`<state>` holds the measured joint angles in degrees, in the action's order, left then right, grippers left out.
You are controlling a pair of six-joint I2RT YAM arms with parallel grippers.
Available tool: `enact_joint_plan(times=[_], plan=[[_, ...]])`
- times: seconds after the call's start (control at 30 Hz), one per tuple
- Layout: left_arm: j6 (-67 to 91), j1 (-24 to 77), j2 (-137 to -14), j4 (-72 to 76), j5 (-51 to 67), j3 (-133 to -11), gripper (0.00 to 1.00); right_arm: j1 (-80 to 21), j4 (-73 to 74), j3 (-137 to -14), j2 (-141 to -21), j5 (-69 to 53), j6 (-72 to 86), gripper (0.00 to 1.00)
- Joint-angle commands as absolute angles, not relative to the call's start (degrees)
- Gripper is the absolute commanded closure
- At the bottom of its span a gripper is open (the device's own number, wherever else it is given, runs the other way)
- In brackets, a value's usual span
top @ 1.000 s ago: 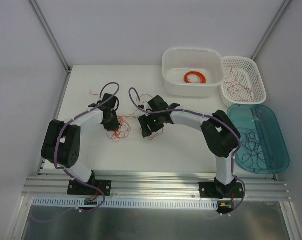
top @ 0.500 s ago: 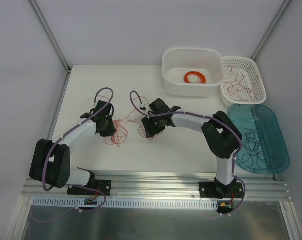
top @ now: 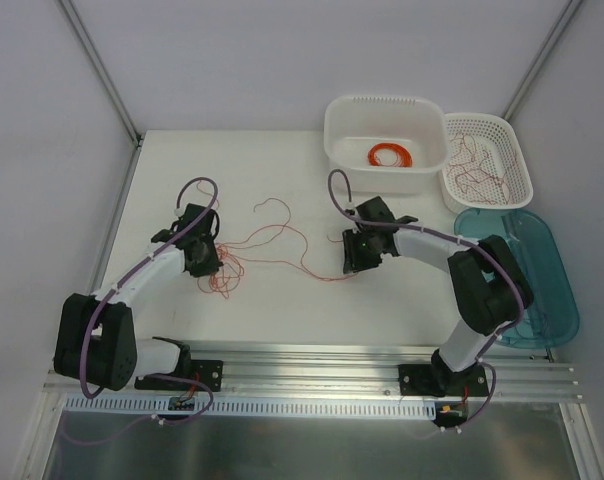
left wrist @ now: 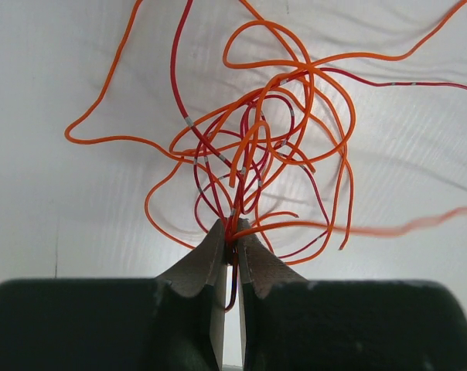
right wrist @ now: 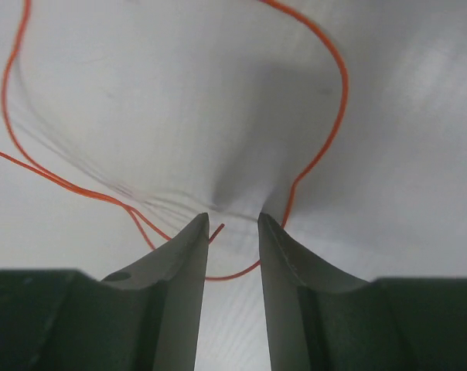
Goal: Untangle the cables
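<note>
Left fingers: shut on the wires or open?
Shut. The left wrist view shows the left fingers pinched together on red and orange cables.

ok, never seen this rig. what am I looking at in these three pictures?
Two robot arms bolted to a table, each ending in a two-finger gripper. One picture looks down from overhead; the other two come from wrist cameras. The left gripper is shut on a tangle of red and orange cables. The right gripper stands open, one orange strand lying between its fingers, not pinched. Far right: a white tub holding an orange ring coil, a white basket of red wires, a teal tray.
</note>
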<state>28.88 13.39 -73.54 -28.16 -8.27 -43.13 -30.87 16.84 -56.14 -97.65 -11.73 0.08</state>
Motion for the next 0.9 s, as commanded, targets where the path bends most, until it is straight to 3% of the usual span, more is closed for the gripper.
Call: enact_joint_plan(times=[0.0,0.2,0.43,0.63,0.87], plan=[[26.81,12.66,-72.42,-30.32,-11.69,-44.56,0.96,-25.16,22.85,-53.97,-94.93,-9.49,5.87,0.64],[25.93,12.74,-73.65,-30.32,-8.53,-45.53,0.96,-26.09,27.15,-59.23,-91.85,-6.6,6.16,0.64],[24.87,12.92,-73.65,-30.06,-3.87,-45.79,0.95,-34.88,24.98,-66.79,-89.38,-4.91,1.06,0.54],[24.96,13.1,-73.21,-29.44,-1.94,-44.83,0.95,-40.51,22.33,-72.94,-94.03,-10.71,-2.99,0.43],[25.49,13.18,-72.6,-29.09,-1.14,-43.86,0.96,-45.43,22.5,-77.16,-102.56,-9.58,-1.58,0.43]])
